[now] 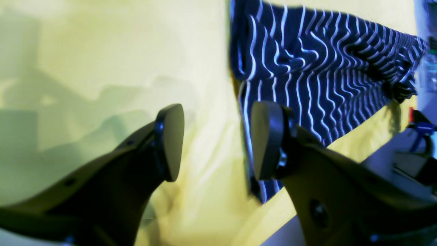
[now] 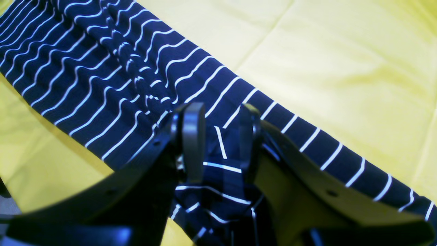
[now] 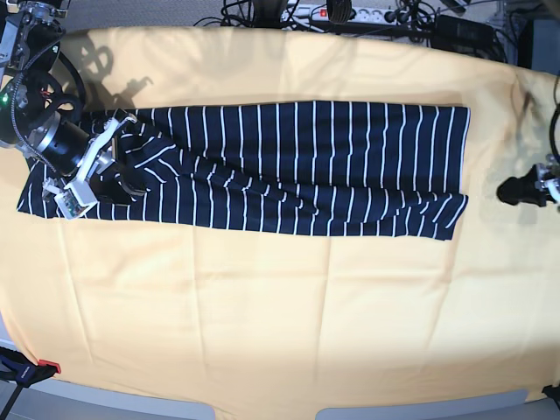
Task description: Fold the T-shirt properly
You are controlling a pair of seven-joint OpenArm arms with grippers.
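The T-shirt (image 3: 289,166), navy with thin white stripes, lies as a long folded band across the far half of the yellow cloth (image 3: 280,315). My right gripper (image 3: 122,175) sits at the band's left end. In the right wrist view, this right gripper (image 2: 222,147) is part open over the T-shirt (image 2: 102,78). My left gripper (image 3: 522,190) hovers off the band's right end, apart from it. The left wrist view shows the left gripper (image 1: 218,141) open over bare yellow cloth, with the T-shirt (image 1: 324,68) beyond its right finger.
Cables and a power strip (image 3: 341,13) run along the table's far edge. A red clamp (image 3: 48,366) grips the front left corner. The table's edge and some blue and red hardware (image 1: 421,126) show at the right of the left wrist view.
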